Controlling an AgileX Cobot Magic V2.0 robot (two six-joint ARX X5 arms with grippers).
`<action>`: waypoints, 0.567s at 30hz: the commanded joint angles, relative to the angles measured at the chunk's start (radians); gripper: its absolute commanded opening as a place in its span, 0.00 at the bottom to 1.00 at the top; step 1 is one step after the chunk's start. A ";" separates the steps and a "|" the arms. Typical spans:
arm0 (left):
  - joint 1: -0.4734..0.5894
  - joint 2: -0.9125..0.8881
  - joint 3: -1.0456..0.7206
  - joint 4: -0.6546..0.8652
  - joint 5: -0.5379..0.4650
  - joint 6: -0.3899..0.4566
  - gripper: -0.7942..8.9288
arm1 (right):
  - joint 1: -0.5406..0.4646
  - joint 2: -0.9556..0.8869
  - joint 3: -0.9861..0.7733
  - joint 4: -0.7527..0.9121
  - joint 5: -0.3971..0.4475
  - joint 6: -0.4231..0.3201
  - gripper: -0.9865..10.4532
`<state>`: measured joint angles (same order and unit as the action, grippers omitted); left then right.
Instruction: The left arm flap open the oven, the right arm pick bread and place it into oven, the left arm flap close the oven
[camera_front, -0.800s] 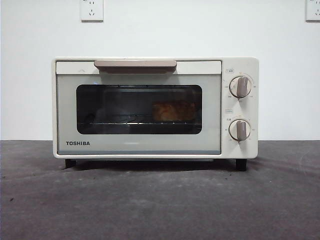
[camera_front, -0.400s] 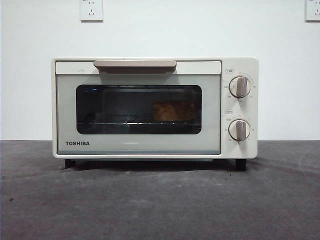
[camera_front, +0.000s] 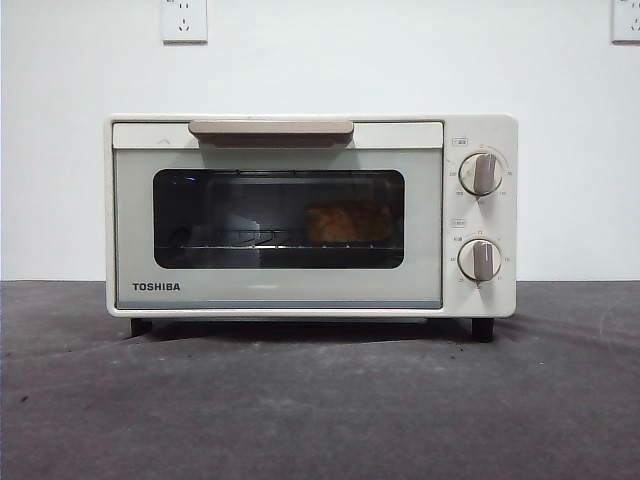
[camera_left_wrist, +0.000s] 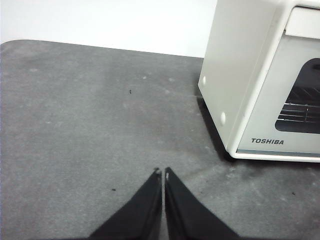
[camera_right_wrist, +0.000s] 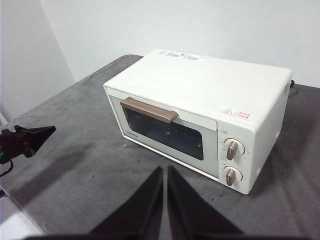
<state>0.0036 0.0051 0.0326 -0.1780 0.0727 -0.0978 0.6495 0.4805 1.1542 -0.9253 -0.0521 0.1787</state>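
Note:
The cream-white oven (camera_front: 310, 215) stands in the middle of the table with its glass door closed under the beige handle (camera_front: 270, 129). Behind the window the golden bread (camera_front: 348, 222) lies on the wire rack, toward the right side. My left gripper (camera_left_wrist: 163, 173) hovers shut and empty over the grey mat, off the oven's left side (camera_left_wrist: 235, 75). My right gripper (camera_right_wrist: 164, 171) is shut and empty, held high in front of the oven (camera_right_wrist: 200, 115). The left arm's black tip (camera_right_wrist: 31, 137) shows in the right wrist view, well away from the oven.
A dark grey mat (camera_front: 320, 410) covers the table in front of the oven. A white wall with two sockets (camera_front: 183, 20) rises behind it. The oven's two knobs (camera_front: 481, 173) sit on its right panel.
The oven has not moved.

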 joint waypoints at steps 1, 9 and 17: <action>0.001 -0.002 -0.021 -0.006 -0.003 0.011 0.10 | 0.008 0.007 0.019 0.012 0.001 -0.008 0.10; 0.001 -0.002 -0.021 -0.006 -0.003 0.011 0.10 | 0.008 0.007 0.019 0.012 0.001 -0.008 0.10; 0.001 -0.002 -0.021 -0.006 -0.003 0.011 0.10 | -0.011 0.007 0.005 0.018 0.000 -0.008 0.10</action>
<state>0.0036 0.0051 0.0326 -0.1780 0.0727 -0.0952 0.6415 0.4805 1.1534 -0.9222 -0.0525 0.1787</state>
